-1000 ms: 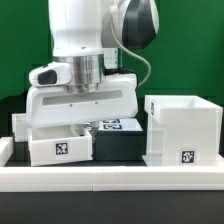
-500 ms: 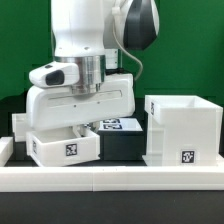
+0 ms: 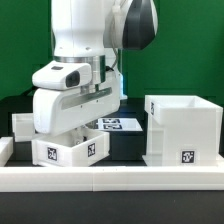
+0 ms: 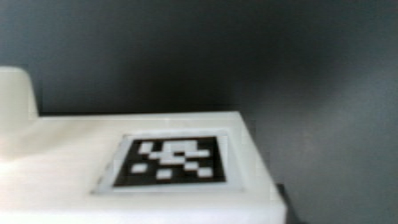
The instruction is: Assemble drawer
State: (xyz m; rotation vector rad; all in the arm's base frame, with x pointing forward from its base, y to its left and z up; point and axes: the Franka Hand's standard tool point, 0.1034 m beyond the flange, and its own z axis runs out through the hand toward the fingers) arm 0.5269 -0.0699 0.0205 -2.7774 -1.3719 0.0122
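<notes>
The tall open white housing (image 3: 183, 130) of the drawer stands at the exterior view's right, with a tag low on its front. One shallow white tray (image 3: 70, 151) sits under my gripper (image 3: 72, 130) at the lower left, turned so two tagged faces show. The hand covers the fingertips; the tray turns with the hand, so the gripper is shut on it. In the wrist view the tray's white face (image 4: 71, 140) and its tag (image 4: 169, 160) fill the lower left of the frame, very close. The second tray (image 3: 21, 124) lies at the far left, partly hidden by the hand.
The marker board (image 3: 120, 125) lies on the black table between the held tray and the housing. A low white rail (image 3: 120, 176) runs along the table's front edge. A green wall stands behind.
The hand has rotated. The tray has turned with it, and a second tagged face now shows.
</notes>
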